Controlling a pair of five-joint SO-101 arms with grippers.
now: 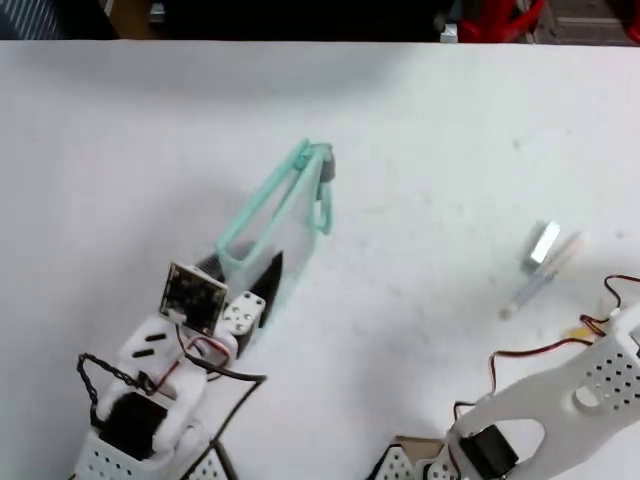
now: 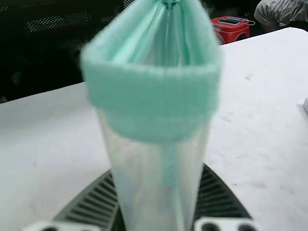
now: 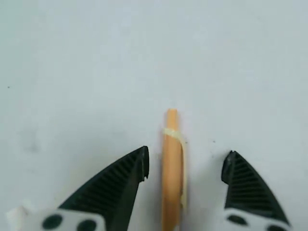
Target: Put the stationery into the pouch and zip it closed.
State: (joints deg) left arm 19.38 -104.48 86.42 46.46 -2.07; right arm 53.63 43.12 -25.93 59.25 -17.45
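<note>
L arm comes in from 7 o'clock, left jaws clenched on the nearest end of the mint-trimmed clear plastic pouch. It stands on edge on the white table just left of centre, running toward 1 o'clock. Thin film w/ a padded fabric rim: light, floppy, prob. slippery on the clear sides, so the trim or zip end is the place to pinch, not the film. Over at 3 o'clock, well apart from the pouch, lies a slim white pen w/ a small silvery block touching or just beside it, can't tell which. Right jaws are released, spread wide either side of a slim orange stick, pen or pencil, lying flat. I'd judge it stiff, light and apt to roll, so grab mid-shaft, across its width. L wrist view adds what the high view leaves vague: pouch mouth gaping open, zip track running to the far end. High view gives the layout; R wrist view gives the lineup, stick roughly centred betw. the tips.
</note>
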